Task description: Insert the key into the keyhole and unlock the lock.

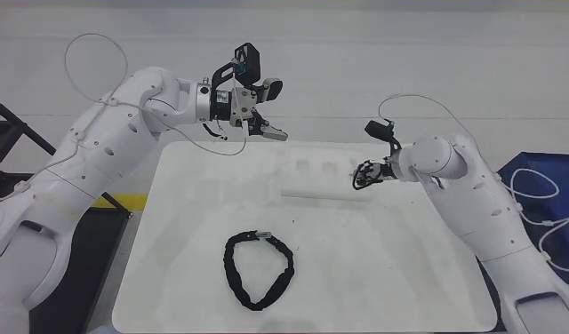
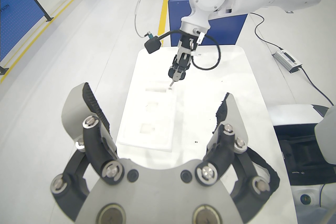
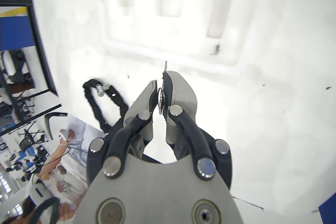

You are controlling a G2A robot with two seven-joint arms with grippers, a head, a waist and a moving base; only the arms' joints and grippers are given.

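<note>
While the right gripper [image 3: 160,80] hangs at one end of the white foam tray [image 3: 183,51], its fingers pinch the key [image 3: 160,100], blade poking past the tips. The chain lock [image 1: 258,269] lies well apart on the table [image 1: 400,272], nearer the robot. The left gripper [image 2: 156,93] hovers with fingers spread.

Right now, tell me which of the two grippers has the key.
The right gripper: it is shut on the key, whose tip sticks out in front. The left gripper is open and empty.
</note>
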